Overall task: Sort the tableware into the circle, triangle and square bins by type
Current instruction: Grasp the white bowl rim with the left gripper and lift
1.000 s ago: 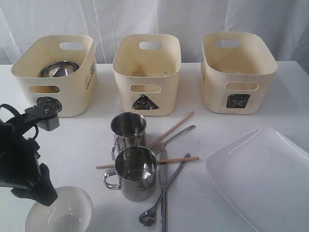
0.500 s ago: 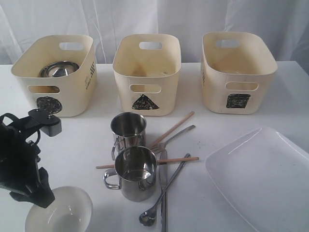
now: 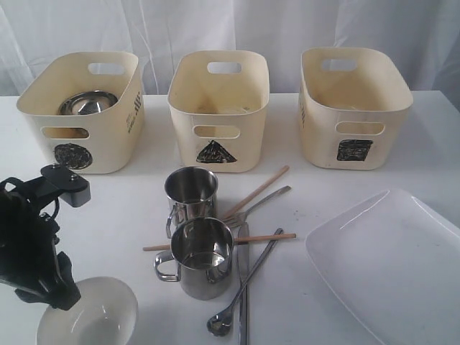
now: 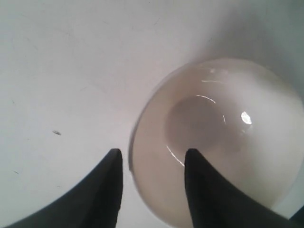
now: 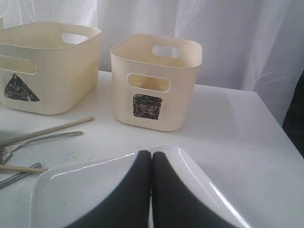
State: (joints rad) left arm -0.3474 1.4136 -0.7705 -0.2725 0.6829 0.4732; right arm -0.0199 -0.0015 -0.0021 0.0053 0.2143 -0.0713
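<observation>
Fingers (image 4: 110,190) of the left gripper (image 4: 151,187) stood well apart at the near left corner of the table (image 3: 122,223), straddling the rim of the white bowl (image 4: 223,142): one finger hung outside the rim, the other inside, and neither visibly pressed on it. The bowl sat upright on the tabletop.

Just right of it stood the nearer steel mug (image 3: 203,257), with the second mug (image 3: 190,192) close behind it, both upright. Beside them lay the cutlery in a loose heap: the knife (image 3: 243,316), the long spoon (image 3: 251,277) crossing it, one chopstick (image 3: 269,236) lying across both, the other chopstick (image 3: 257,190) and the fork (image 3: 264,200) angled away behind.

At the near right lay the large white plate (image 3: 392,266). In the right wrist view the right gripper (image 5: 151,190) hung over that plate with its fingers pressed together, holding nothing.

Along the far side stood the three cream tubs: the circle bin (image 3: 108,136) on the left with the steel bowl (image 3: 86,103) inside, the triangle bin (image 3: 241,140) in the middle, and the square bin (image 3: 320,136) on the right.
</observation>
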